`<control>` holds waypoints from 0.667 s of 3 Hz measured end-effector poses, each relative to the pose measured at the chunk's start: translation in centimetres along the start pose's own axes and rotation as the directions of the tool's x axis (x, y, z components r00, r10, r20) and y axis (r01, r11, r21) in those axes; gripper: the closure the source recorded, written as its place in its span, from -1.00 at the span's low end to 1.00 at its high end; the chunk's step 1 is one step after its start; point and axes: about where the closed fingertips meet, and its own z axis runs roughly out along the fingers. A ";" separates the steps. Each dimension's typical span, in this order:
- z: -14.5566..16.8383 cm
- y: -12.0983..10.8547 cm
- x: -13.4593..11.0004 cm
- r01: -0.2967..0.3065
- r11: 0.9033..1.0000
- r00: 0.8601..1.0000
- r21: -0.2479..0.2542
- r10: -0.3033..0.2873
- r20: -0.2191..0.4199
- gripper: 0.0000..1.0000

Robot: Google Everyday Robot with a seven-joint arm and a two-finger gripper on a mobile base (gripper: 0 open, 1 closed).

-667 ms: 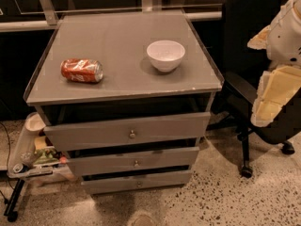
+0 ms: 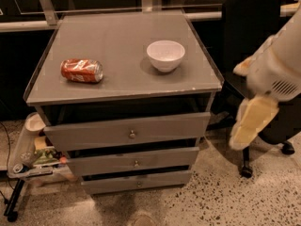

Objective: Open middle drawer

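A grey cabinet (image 2: pixel 117 55) has three drawers stacked in its front. The middle drawer (image 2: pixel 103 163) has a wide flat front of medium height and a small round metal knob (image 2: pixel 136 164) at its centre. It sits between the taller top drawer (image 2: pixel 94 133) and the shortest bottom drawer (image 2: pixel 113 183). Its front lies about level with those of its neighbours. My gripper (image 2: pixel 251 124) hangs on the white and cream arm (image 2: pixel 282 65) to the right of the cabinet. It is higher than the top drawer, well apart from the knob and touching nothing.
A red soda can (image 2: pixel 81 70) lies on its side on the cabinet top, and a white bowl (image 2: pixel 165 55) stands to its right. A black office chair (image 2: pixel 249 27) stands behind my arm. A low cart (image 2: pixel 28 159) with small items is at the cabinet's left. The floor is speckled.
My arm and gripper have moved down and left, closer to the cabinet's right side. The drawers, can and bowl have not moved.
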 end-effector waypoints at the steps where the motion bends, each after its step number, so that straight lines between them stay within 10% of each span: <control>1: 7.8 2.3 -0.5 -0.034 0.997 0.999 -0.063 0.037 0.032 -1.00; 2: 15.7 3.2 -0.9 -0.070 0.993 0.995 -0.095 0.077 0.066 -1.00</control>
